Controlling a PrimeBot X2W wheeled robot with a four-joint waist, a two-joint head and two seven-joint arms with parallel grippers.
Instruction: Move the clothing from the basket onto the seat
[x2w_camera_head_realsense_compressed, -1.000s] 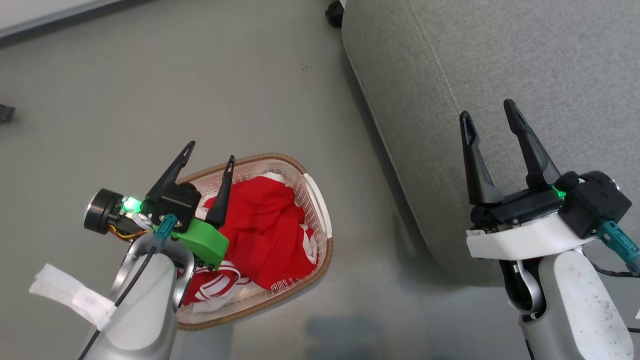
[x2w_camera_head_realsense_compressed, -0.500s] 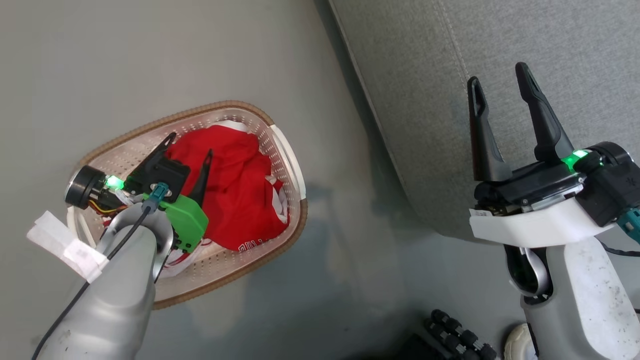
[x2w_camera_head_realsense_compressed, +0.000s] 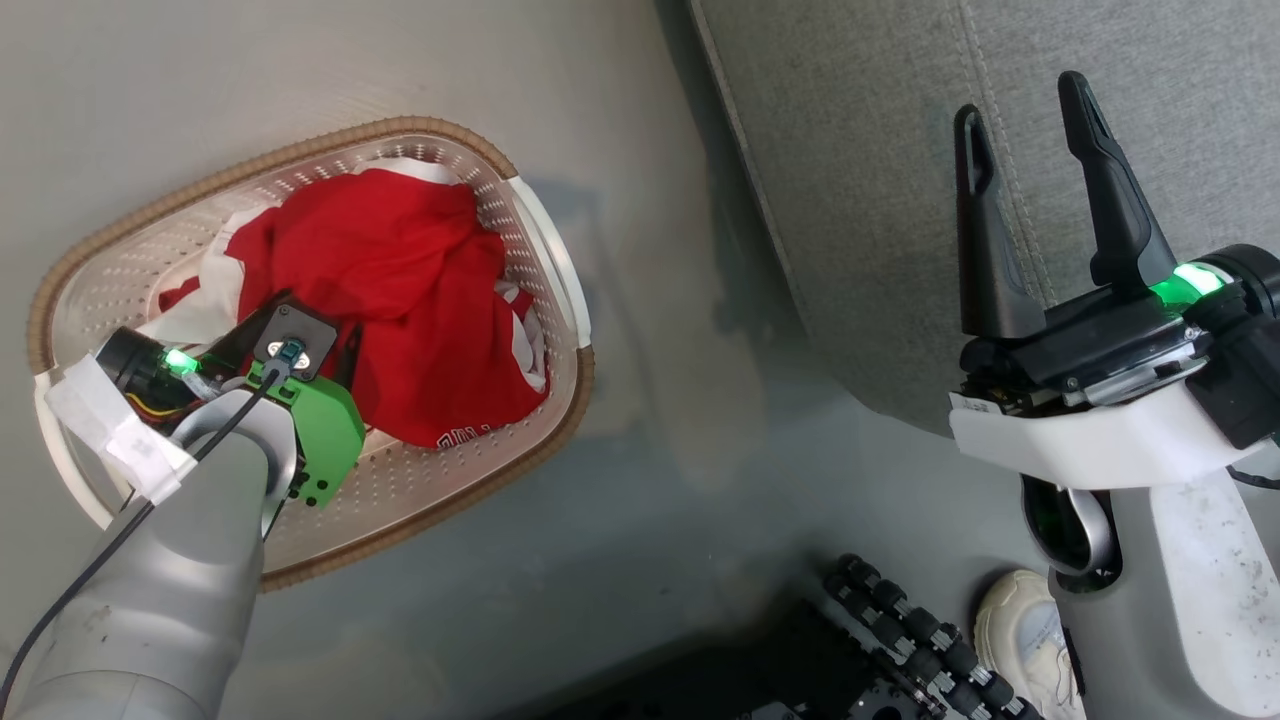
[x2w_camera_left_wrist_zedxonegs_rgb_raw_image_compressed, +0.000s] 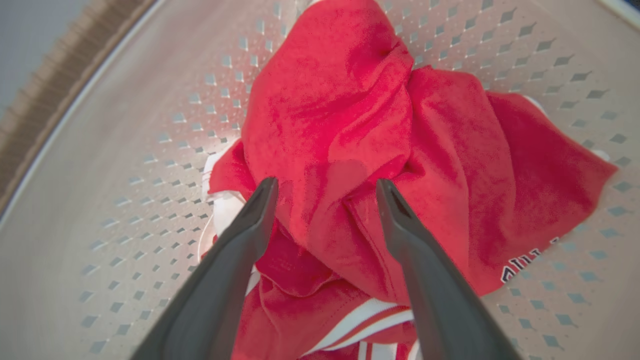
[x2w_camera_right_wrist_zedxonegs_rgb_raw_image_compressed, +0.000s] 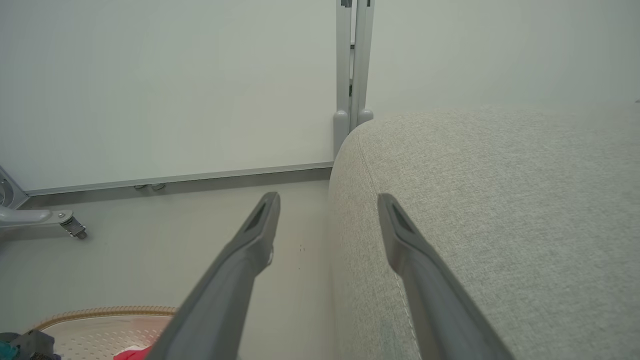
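Grey floor (x2w_camera_head_realsense_compressed: 650, 300) carries the basket (x2w_camera_head_realsense_compressed: 430, 480) beside the seat (x2w_camera_head_realsense_compressed: 860, 200), clothing (x2w_camera_head_realsense_compressed: 400, 270) heaped inside. Left gripper (x2w_camera_left_wrist_zedxonegs_rgb_raw_image_compressed: 326, 182) hangs spread over the top red fold, grasping nothing; right gripper (x2w_camera_head_realsense_compressed: 1020, 95) spread, empty, above the seat. Risk I see: shallow pinch slips, or both garments lift tangled.

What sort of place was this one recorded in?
Probably a lab or test room staged as a living space: a grey sofa seat, a laundry basket of red clothing on a bare smooth floor, and a white panel on a castored stand.
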